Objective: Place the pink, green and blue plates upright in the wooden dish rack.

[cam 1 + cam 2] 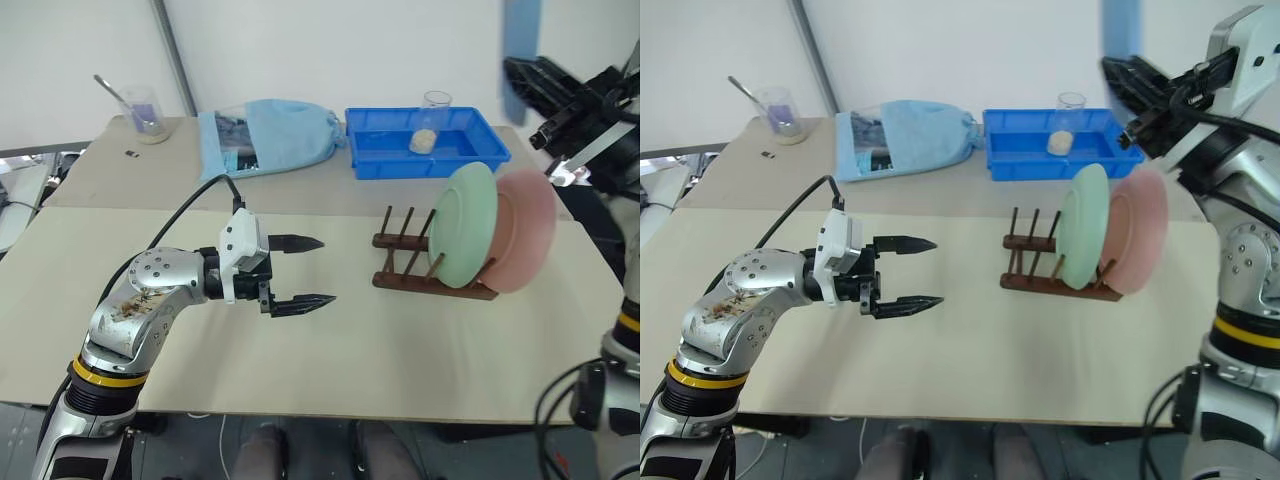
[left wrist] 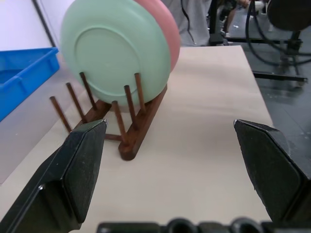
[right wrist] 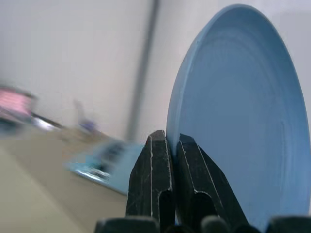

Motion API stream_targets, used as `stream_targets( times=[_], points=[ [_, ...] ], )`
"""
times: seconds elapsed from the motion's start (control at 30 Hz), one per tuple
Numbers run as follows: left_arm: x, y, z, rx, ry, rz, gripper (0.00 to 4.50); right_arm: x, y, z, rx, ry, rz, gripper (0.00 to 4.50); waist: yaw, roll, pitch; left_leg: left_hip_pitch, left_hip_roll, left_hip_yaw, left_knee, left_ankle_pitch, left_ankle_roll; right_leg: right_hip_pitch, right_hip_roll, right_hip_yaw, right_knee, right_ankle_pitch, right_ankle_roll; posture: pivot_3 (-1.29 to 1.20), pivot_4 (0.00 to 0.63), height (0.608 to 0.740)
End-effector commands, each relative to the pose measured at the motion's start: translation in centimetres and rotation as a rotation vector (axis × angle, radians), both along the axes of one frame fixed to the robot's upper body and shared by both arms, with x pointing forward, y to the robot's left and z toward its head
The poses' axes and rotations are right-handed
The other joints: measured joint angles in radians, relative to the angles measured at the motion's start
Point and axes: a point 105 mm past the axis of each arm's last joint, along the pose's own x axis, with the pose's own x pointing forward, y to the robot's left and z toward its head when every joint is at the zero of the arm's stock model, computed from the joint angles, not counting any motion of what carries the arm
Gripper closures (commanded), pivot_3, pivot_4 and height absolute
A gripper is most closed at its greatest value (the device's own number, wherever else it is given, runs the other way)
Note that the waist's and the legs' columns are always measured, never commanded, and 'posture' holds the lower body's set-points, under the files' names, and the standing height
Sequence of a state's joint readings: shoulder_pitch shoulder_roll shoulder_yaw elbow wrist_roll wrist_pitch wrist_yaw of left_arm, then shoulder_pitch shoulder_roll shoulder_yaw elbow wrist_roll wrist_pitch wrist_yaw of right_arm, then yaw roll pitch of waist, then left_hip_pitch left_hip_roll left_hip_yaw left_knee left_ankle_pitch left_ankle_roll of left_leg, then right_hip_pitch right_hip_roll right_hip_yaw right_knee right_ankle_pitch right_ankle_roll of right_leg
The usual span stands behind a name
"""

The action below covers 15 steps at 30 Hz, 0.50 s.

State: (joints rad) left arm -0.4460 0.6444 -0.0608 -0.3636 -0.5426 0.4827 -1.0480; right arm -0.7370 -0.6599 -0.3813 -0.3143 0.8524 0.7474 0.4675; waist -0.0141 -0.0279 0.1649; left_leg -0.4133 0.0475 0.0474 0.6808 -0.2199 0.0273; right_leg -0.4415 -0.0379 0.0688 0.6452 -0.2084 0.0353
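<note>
Our right gripper [image 3: 164, 145] is pinched shut on the rim of the blue plate [image 3: 243, 116], which we hold edge-up high above the table, well nearer us than the blue tray [image 1: 427, 142]. Our left gripper [image 1: 301, 271] hangs wide open and empty over the table, just left of the rack. We judge two thirds done: the green plate [image 1: 465, 224] and pink plate [image 1: 527, 230] stand upright at the rack's right end, leaving us the blue one to slot between the free pegs on the left.
</note>
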Motion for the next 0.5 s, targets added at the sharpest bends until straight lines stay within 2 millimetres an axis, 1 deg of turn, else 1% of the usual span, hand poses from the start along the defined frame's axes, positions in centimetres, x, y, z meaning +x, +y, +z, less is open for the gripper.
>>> stream_targets(
  times=[0.03, 0.13, 0.27, 0.4, 0.5],
  points=[
    [-0.1, 0.4, 0.6, 0.004, -0.041, 0.005, 0.0, -2.6, 0.7, -0.5, 0.151, 0.112, 0.137, 4.49, 0.009, 0.0, 0.0, -0.001, 0.0, -0.001, 0.0, 0.0, 0.0, 0.0, -0.002, -0.001, 0.0, 0.001, -0.002, 0.0, 0.15, 0.696],
    [-0.1, 0.5, 0.5, 0.007, -0.039, 0.004, 0.0, -3.4, 1.4, -2.2, 0.208, 0.224, 0.195, 4.49, 0.011, 0.0, 0.0, -0.005, -0.003, 0.0, 0.0, 0.0, 0.0, -0.001, -0.006, 0.0, -0.004, 0.001, 0.0, 0.0, 0.15, 0.696],
    [0.0, 0.5, 0.4, 0.008, -0.038, -0.004, 0.0, -3.6, 1.7, -4.5, 0.25, 0.34, 0.181, 4.49, 0.003, 0.0, 0.0, -0.007, -0.004, 0.0, 0.002, 0.0, 0.0, -0.001, -0.007, 0.001, -0.006, 0.003, 0.002, 0.0, 0.15, 0.696],
    [0.0, 0.3, 0.4, 0.01, -0.044, -0.016, 0.0, -4.1, 2.2, -6.0, 0.255, 0.411, 0.183, 4.49, 0.0, 0.0, 0.0, -0.006, -0.004, 0.0, 0.002, 0.0, 0.0, -0.001, -0.005, 0.0, -0.004, 0.0, 0.006, 0.0, 0.15, 0.696],
    [0.0, 0.1, 0.4, 0.01, -0.047, -0.023, 0.0, -4.2, 2.4, -6.5, 0.281, 0.443, 0.179, 4.49, -0.006, 0.0, 0.0, -0.004, -0.003, 0.0, 0.002, 0.0, 0.0, -0.001, -0.004, 0.001, -0.003, -0.001, 0.005, 0.0, 0.15, 0.696]
  ],
)
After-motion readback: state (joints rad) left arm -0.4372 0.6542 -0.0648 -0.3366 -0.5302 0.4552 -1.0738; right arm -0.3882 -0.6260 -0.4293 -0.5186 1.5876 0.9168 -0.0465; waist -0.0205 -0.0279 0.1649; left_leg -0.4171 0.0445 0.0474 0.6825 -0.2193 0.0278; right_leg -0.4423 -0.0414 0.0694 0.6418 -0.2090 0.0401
